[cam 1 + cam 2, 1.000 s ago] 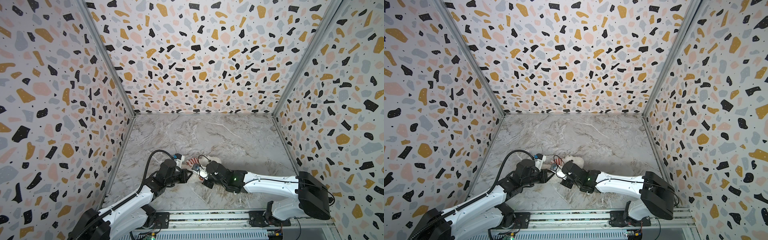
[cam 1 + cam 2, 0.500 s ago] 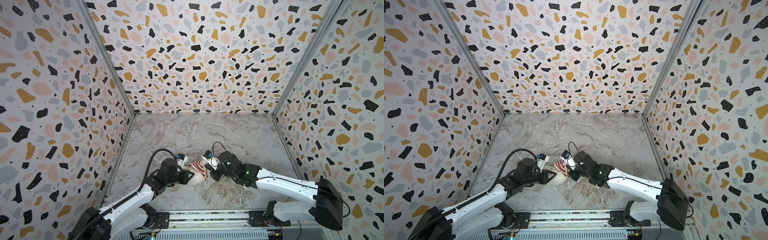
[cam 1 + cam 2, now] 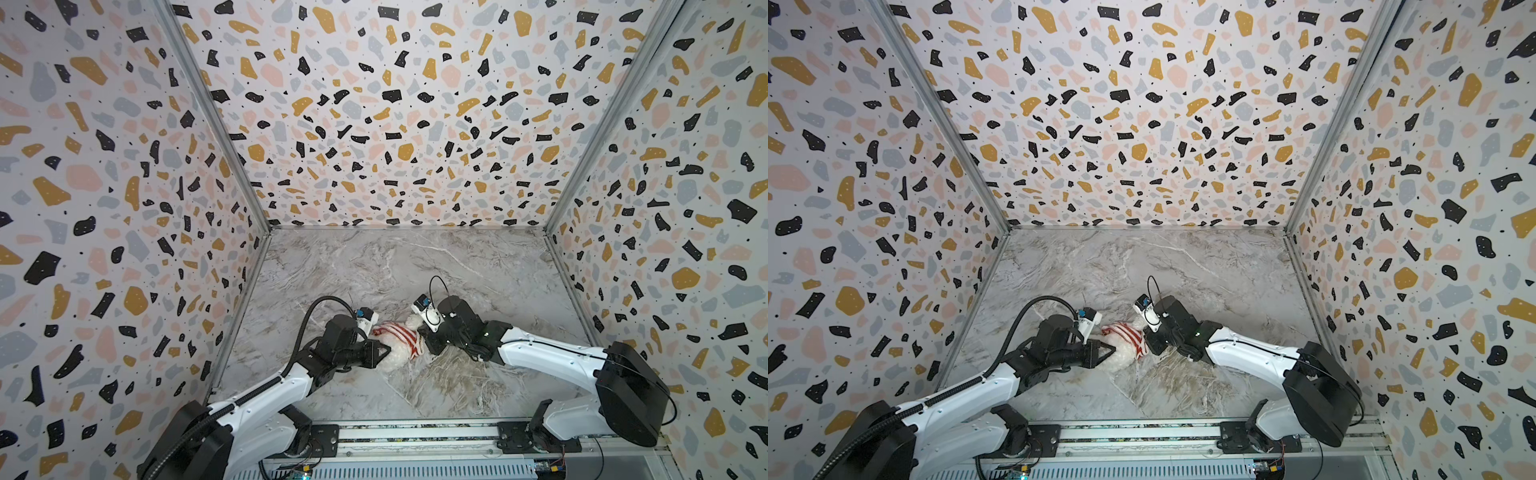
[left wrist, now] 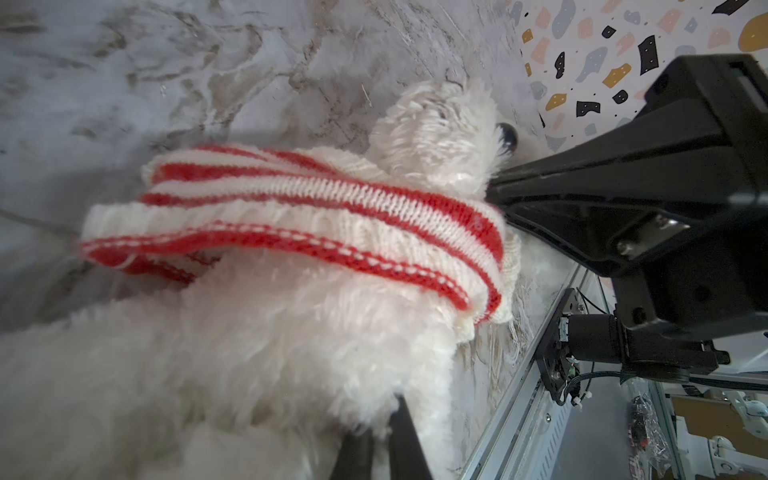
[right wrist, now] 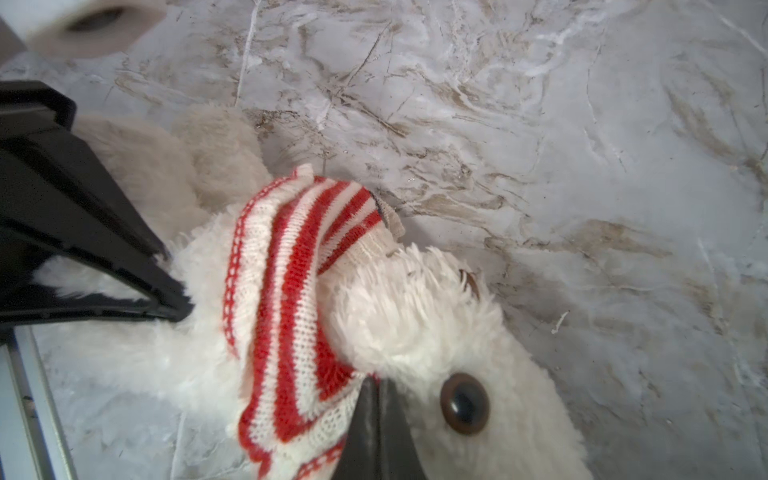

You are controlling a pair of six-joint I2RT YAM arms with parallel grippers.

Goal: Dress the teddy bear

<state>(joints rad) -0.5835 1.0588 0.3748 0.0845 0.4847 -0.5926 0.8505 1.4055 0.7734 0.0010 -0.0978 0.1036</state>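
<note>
The teddy bear, fluffy and cream-white, lies on the marble floor between both arms. Its head, with one dark eye, points toward my right arm. A red-and-white striped sweater is bunched in a band round its neck and chest. My left gripper is shut on fur of the bear's lower body. My right gripper is shut on the sweater's edge, right beside the bear's head.
Speckled walls enclose the floor on three sides, and the left wall stands close to my left arm. A metal rail carrying both arm bases runs along the front edge. A black cable loops above my left wrist.
My right gripper has drawn back to the right from beside the left gripper. The striped sweater, partly hidden under the arm before, now shows across the bear. My left gripper has stayed on the bear.
</note>
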